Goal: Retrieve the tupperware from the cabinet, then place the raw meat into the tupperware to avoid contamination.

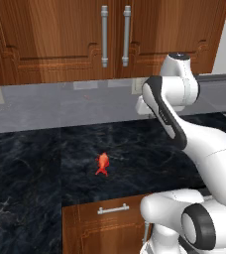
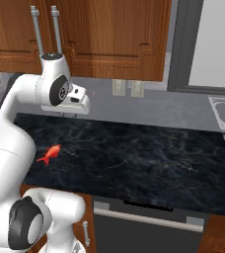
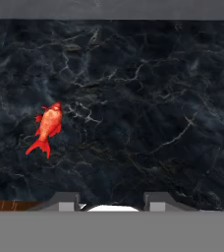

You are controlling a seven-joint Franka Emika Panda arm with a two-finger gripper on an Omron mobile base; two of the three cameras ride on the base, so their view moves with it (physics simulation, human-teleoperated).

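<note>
1. The gripper [image 3: 112, 203] hangs above the dark marble counter [image 3: 148, 98]; its two fingertips [image 3: 67, 202] stand apart with nothing between them.
2. The raw meat [image 3: 46, 129] lies on the counter, off to one side of the fingers and well apart from them.
3. The cabinet [image 1: 60, 34] above appears closed, both doors flush, silver handles [image 1: 104, 35] side by side.

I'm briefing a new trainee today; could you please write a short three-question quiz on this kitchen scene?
1. True or false: the cabinet doors are shut.
2. What does the raw meat lie on: A) a plate, B) the dark marble counter, C) the sink?
3. Fill in: the gripper holds ____.

Key: 1 true; 2 B; 3 nothing, as it sits above the counter, apart from the meat.
</note>
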